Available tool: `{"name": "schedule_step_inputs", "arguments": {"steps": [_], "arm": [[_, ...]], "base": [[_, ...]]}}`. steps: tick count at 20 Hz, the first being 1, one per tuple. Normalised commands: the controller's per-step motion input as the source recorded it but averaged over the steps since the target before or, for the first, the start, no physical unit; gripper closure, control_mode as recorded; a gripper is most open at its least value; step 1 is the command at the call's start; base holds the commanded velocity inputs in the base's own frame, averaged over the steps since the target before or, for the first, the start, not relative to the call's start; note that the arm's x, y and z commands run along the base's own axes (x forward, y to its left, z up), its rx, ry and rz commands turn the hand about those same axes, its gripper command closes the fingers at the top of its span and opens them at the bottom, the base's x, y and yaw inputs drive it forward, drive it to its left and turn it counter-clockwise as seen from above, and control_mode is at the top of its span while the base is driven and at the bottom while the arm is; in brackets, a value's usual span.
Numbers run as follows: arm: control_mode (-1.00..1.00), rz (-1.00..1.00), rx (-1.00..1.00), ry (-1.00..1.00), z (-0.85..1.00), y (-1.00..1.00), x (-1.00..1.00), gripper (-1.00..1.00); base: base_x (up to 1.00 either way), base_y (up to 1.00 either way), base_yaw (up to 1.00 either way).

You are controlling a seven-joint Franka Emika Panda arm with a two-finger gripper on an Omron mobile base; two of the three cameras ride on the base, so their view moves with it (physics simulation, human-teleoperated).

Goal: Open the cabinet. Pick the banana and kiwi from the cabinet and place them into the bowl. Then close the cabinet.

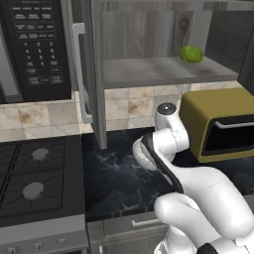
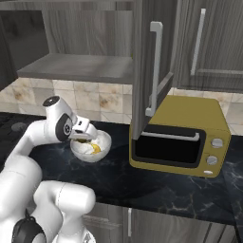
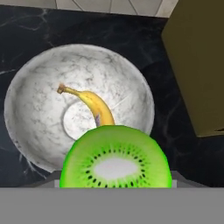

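Observation:
The white marbled bowl [image 3: 39, 87] stands on the dark counter, and the yellow banana [image 3: 94, 105] lies inside it. My gripper [image 2: 84, 136] hangs just above the bowl [image 2: 100, 151] at its left rim, shut on the kiwi [image 2: 81, 140]. In the hand view the kiwi [image 3: 116, 162] shows its bright green cut face and hides the fingertips. The cabinet [image 1: 163, 69] stands open above, its left door [image 1: 92, 74] swung out and its right door [image 2: 147, 61] swung out over the toaster oven. Its grey shelf is in view.
A bright green lumpy fruit [image 1: 191, 53] sits at the right of the cabinet shelf. An olive-yellow toaster oven [image 2: 180, 137] stands right of the bowl. A black microwave [image 1: 34, 44] hangs at the upper left above the stove [image 1: 34, 173].

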Motion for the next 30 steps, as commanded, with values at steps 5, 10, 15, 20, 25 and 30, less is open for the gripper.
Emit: {"name": "schedule_step_inputs", "arguments": {"steps": [5, 10, 15, 20, 25, 30], "arm": [[-1.0, 0.0, 0.0, 0.04, -0.09, 0.0, 0.3, 1.0], [-1.0, 0.0, 0.0, 0.05, -0.09, 0.0, 0.26, 1.0], [-1.0, 0.0, 0.0, 0.02, -0.11, 0.0, 0.23, 1.0], [-1.0, 0.0, 0.0, 0.0, -0.2, 0.0, 0.15, 1.0], [-1.0, 0.0, 0.0, 0.0, -0.27, 0.0, 0.09, 1.0], [-1.0, 0.0, 0.0, 0.0, -0.19, 0.0, 0.08, 1.0]], "base": [[0.0, 0.0, 0.0], [0.0, 0.0, 0.0], [0.0, 0.0, 0.0], [0.0, 0.0, 0.0], [0.0, 0.0, 0.0], [0.0, 0.0, 0.0]]}}
